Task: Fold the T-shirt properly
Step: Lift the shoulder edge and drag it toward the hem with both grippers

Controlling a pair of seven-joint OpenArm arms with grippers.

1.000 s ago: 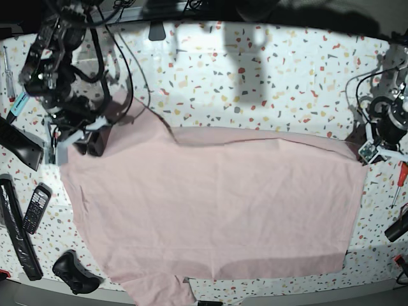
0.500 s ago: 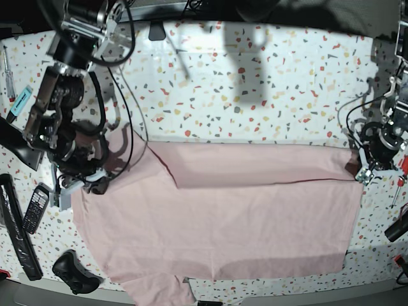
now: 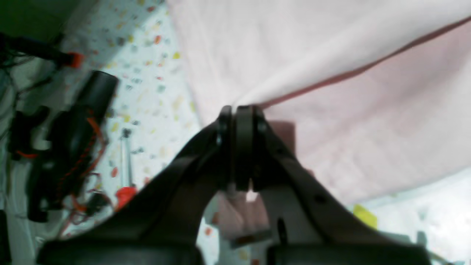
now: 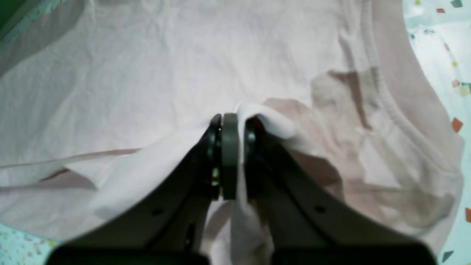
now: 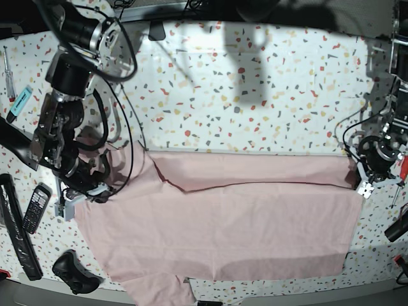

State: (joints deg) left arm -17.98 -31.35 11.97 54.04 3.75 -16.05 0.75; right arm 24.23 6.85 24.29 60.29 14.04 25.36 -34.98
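The lower sleeve of the pale pink T-shirt runs off the bottom edge of the base view, so its end is not seen. No printed lettering shows on the cloth; only a plain side faces up. In the right wrist view, the right gripper covers the fabric pinched between its closed fingers, and the shirt spills past the top, left and bottom edges. The left wrist view is blurred: dark objects with orange wiring on the terrazzo tabletop cannot be identified. The left gripper hides the shirt edge it clamps.
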